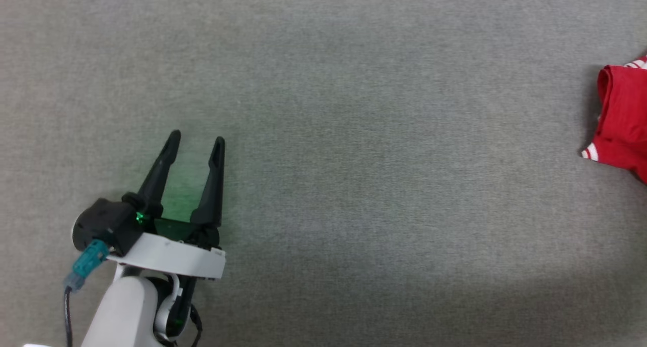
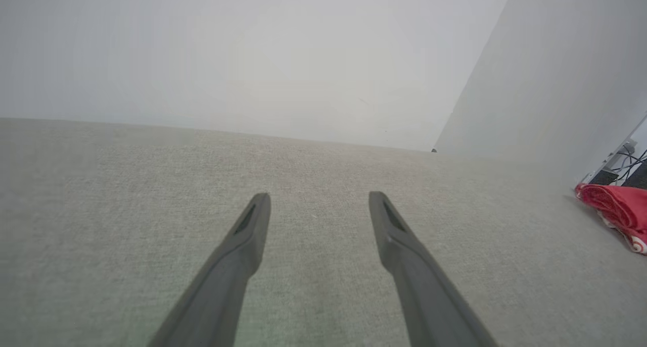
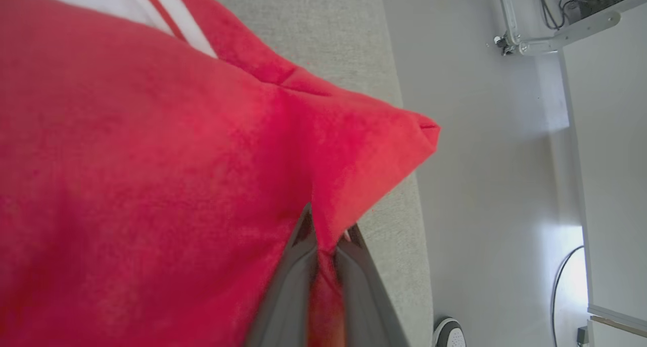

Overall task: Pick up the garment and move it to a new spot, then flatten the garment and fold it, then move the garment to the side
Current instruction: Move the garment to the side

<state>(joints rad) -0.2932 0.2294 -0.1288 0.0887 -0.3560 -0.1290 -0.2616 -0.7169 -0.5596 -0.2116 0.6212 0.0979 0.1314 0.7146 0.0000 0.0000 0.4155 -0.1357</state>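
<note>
Here the right claw (image 3: pixel 329 225) pinches the garment (image 3: pixel 151 160), left claw (image 1: pixel 196 138) agape.

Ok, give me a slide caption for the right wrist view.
Right tool shut on a fold of the red garment, by the grey surface edge.

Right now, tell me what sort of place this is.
Probably an indoor lab or workroom: a wide grey cloth-covered table, a plain pale wall behind it, and a metal frame on a bare pale floor.
</note>
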